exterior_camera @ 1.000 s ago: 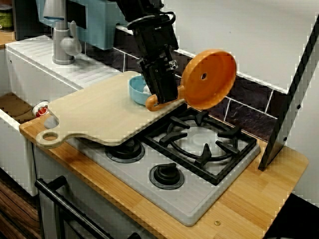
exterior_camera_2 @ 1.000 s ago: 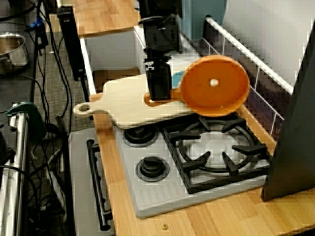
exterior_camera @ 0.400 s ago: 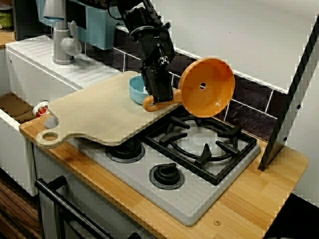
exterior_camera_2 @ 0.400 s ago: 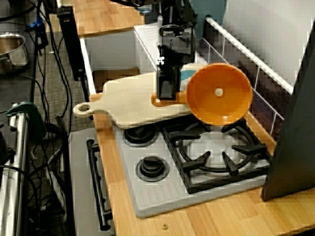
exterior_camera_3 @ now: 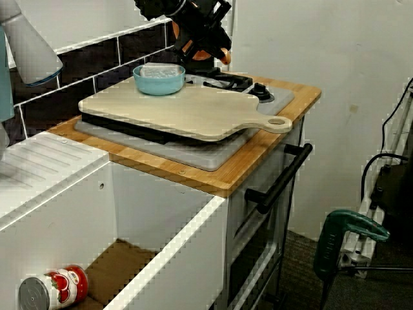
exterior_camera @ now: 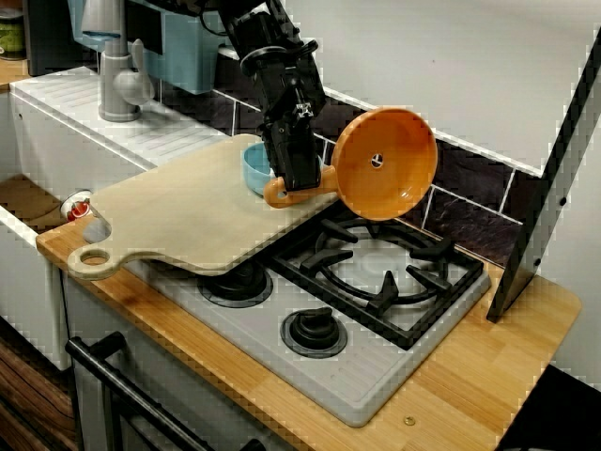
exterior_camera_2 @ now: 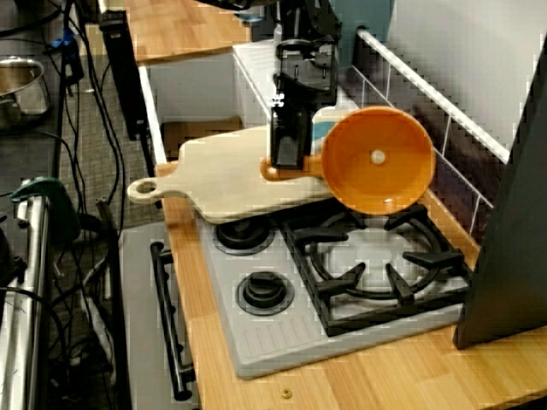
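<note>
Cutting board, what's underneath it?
The cutting board lies on the stove, covering part of it. One knob peeks out under its front edge, and the view from the sink shows a dark grate beneath it. Anything else under there is covered.

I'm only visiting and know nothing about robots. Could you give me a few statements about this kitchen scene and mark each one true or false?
1. The gripper holds an orange funnel by its handle. True.
2. The funnel lies flat on the burner grate. False: it is held up on its side above the grate, its wide mouth facing sideways.
3. A blue bowl stands on the wooden cutting board. True.
4. The cutting board lies on the counter, clear of the stove. False: it lies across part of the stove, covering some burners.
5. A can stands upright on the cutting board. False: it lies on its side in the open compartment beside the stove.
</note>
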`<state>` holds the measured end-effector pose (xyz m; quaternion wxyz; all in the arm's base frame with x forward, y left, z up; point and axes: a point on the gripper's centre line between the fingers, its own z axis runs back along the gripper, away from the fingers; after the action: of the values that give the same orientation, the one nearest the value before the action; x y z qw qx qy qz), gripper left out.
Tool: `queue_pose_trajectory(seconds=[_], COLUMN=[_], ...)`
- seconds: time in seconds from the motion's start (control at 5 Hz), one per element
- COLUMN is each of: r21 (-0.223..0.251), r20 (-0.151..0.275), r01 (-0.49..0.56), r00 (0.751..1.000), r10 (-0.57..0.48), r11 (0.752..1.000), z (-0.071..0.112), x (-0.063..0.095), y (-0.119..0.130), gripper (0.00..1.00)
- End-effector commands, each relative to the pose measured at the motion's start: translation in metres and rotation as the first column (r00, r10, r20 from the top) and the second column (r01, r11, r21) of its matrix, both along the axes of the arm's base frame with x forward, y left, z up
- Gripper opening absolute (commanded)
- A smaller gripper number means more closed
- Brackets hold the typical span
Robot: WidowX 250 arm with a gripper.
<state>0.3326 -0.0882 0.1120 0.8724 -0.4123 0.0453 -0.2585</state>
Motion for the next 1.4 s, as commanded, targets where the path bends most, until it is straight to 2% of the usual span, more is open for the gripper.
queue_pose_trajectory(seconds=[0.0,0.2,0.8,1.2], r21=[0.008,0.015,0.018,0.038], r20=[0.044,0.036,0.036,0.033], r01=[0.011,0.017,0.053,0.06], r00=[0.999,0.999,0.998,0.998], r10=[-0.011,-0.018,-0.053,-0.062], r11=[1.0,1.0,0.998,0.997], z=[0.013,0.01,0.009,-0.002], x=[0.004,0.003,-0.001,-0.006], y=[0.004,0.003,-0.019,-0.032], gripper=[0.0,0.0,0.0,0.0])
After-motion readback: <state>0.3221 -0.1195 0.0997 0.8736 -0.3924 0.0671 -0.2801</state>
